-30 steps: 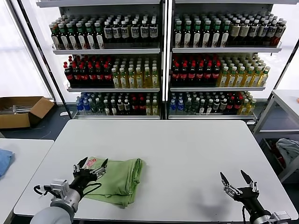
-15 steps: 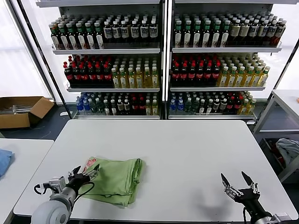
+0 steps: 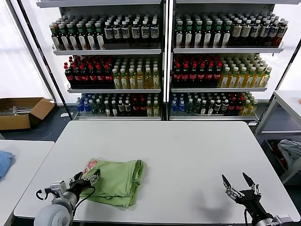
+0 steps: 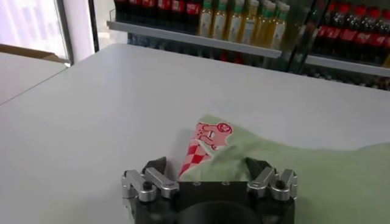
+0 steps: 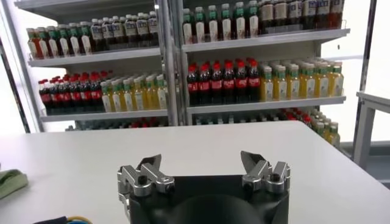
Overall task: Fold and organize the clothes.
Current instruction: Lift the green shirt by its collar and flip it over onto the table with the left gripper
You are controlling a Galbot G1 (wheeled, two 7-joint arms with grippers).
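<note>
The light green polo shirt [image 3: 118, 181] lies folded into a thick bundle on the white table [image 3: 188, 155], near the front left. Its red-and-white checkered logo [image 3: 90, 165] shows at the far left corner. My left gripper [image 3: 88, 178] sits low at the shirt's left edge, open. In the left wrist view the green fabric [image 4: 292, 173] and the logo [image 4: 207, 141] lie between its spread fingers [image 4: 206, 164]. My right gripper [image 3: 234, 178] hovers open and empty over bare table near the front right [image 5: 201, 159]. From there the shirt [image 5: 11, 181] shows only as a sliver.
Shelves of bottles [image 3: 160, 61] stand behind the table. A cardboard box [image 3: 21, 110] sits on the floor at the left. A blue cloth [image 3: 3, 162] lies on the left side table. A pale cloth [image 3: 291, 151] sits under the right side table.
My left gripper has dropped from above the shirt's left part down to table level at its left edge. The right gripper has barely moved.
</note>
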